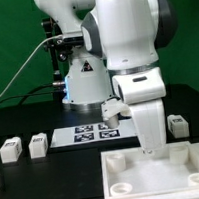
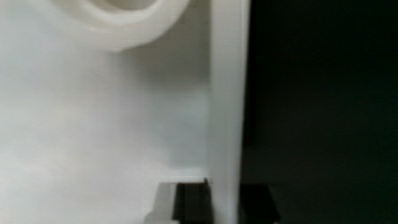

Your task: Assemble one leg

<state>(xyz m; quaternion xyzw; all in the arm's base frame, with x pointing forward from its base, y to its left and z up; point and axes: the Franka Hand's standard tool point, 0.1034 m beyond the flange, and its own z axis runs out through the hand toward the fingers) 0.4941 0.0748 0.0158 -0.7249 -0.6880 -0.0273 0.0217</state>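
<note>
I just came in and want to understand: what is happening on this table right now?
A robot arm has its pincer low over the large white slab, near its back edge. The wrist view shows one round socket very close. The pincer holds no leg. Three small white legs lie on the black table: two at the exterior view's left, one at its right.

Small white cuboid legs (image 1: 37, 145): 3 clearly visible
Large flat white slab with corner sockets (image 1: 163, 180): 1
Thin flat white marker board (image 1: 62, 138): 1, carrying 4 tags
White robot arm (image 1: 130, 33): 1
</note>
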